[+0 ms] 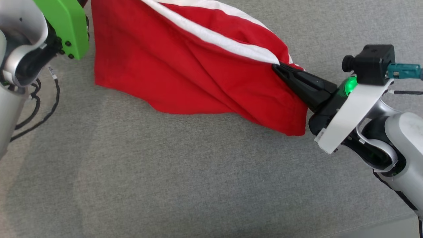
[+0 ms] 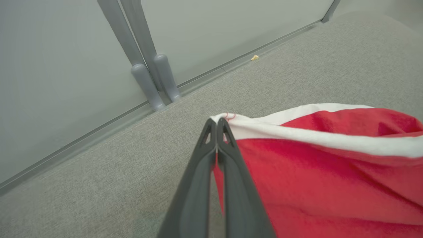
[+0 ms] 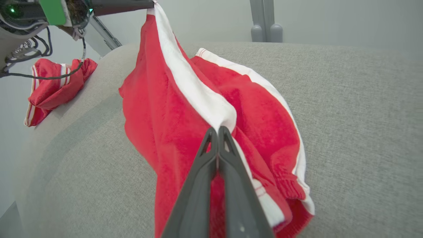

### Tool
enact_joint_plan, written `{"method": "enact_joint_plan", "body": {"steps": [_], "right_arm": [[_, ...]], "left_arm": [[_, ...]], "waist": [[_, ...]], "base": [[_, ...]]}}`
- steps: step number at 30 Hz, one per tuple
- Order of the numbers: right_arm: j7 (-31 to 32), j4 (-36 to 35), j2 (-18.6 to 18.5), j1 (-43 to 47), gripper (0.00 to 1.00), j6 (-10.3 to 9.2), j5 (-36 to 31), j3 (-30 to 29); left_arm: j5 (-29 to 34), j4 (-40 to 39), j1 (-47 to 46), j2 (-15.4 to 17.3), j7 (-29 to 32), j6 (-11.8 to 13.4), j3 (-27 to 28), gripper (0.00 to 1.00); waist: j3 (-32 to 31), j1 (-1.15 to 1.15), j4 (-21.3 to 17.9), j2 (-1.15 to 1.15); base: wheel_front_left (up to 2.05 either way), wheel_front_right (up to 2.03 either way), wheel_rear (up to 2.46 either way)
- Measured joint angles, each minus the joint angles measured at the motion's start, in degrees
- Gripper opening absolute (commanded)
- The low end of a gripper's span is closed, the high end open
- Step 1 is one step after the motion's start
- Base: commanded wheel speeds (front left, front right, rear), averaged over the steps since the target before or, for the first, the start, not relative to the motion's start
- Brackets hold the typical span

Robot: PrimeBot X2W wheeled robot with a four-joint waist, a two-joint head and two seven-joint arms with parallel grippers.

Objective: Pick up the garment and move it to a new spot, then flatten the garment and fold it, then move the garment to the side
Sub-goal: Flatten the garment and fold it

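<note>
Pale grey shells (image 1: pixel 406 132) are worn by both arms. A green plate (image 1: pixel 71 26) and black cables (image 1: pixel 58 92) are seen on the left; behind the black right gripper (image 1: pixel 278 68), a green light (image 1: pixel 350 85) and teal plug (image 1: pixel 403 71) are mounted.

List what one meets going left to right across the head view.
Left arm's pale shell → green cover → red garment → right gripper, shut on the garment's white-striped edge → black wrist camera.
</note>
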Motion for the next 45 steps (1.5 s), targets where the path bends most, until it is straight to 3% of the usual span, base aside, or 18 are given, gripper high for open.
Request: {"method": "enact_joint_plan", "body": {"steps": [16,17,18,19,22,30,33,36,40,45], "right_arm": [[-1.8,4.0,1.5,-5.1,0.0,0.01,0.8,2.8],[-2.0,4.5,1.6,-5.1,0.47,0.01,0.7,2.6],[-2.4,4.9,1.9,-5.2,1.0,0.01,0.5,2.3],[-2.8,5.6,2.2,-5.2,1.0,0.01,0.0,1.9],[-3.3,6.0,2.6,-5.3,1.0,0.0,-0.9,1.6],[-7.0,6.0,3.0,-2.6,1.0,0.0,-4.3,-4.9],[-10.0,4.2,2.4,1.0,1.0,0.0,-9.4,-8.6],[-14.7,2.1,2.5,5.8,1.0,0.01,-18.3,-13.7],[-20.1,-0.6,6.7,14.6,1.0,0.02,-27.8,-22.0],[-23.0,-4.0,12.2,23.2,1.0,0.02,-35.7,-27.6]], "left_arm": [[0.8,10.6,-5.5,0.4,-0.8,-0.3,-4.5,0.0],[1.0,11.0,-5.6,0.6,-0.6,-0.4,-5.3,0.11],[1.0,11.2,-5.6,0.7,-0.2,-0.4,-6.1,0.61],[1.0,11.4,-5.6,0.9,-0.2,-0.4,-6.7,1.0],[0.9,12.0,-5.5,1.2,-0.4,-0.4,-7.5,1.0],[0.0,10.8,-2.8,2.3,-9.7,1.6,-4.0,1.0],[-2.9,8.6,2.5,3.3,-12.8,3.1,-1.6,1.0],[-3.4,5.8,8.9,5.1,-18.7,6.7,0.9,1.0],[-4.9,3.7,18.6,3.9,-23.8,10.6,2.0,1.0],[-6.5,4.4,21.7,2.8,-22.6,12.6,1.2,1.0]], "waist": [[5.2,0.0,-5.5,0.0],[5.4,0.0,-5.7,0.0],[5.4,0.0,-5.8,0.0],[5.5,0.0,-5.9,0.0],[5.4,0.0,-6.0,0.0],[3.8,0.0,-5.5,0.0],[2.6,0.0,-5.3,0.0],[1.1,0.0,-5.2,0.0],[-0.9,-0.01,-5.1,0.0],[-2.7,-0.01,-5.3,0.0]], "base": [[0.0,0.0,0.0],[0.0,0.0,0.0],[0.0,0.0,0.0],[0.0,0.0,0.0],[0.0,0.0,0.0],[0.0,0.0,0.0],[0.0,0.0,0.0],[0.0,0.0,0.0],[0.0,0.0,0.0],[0.0,0.0,0.0]]}}
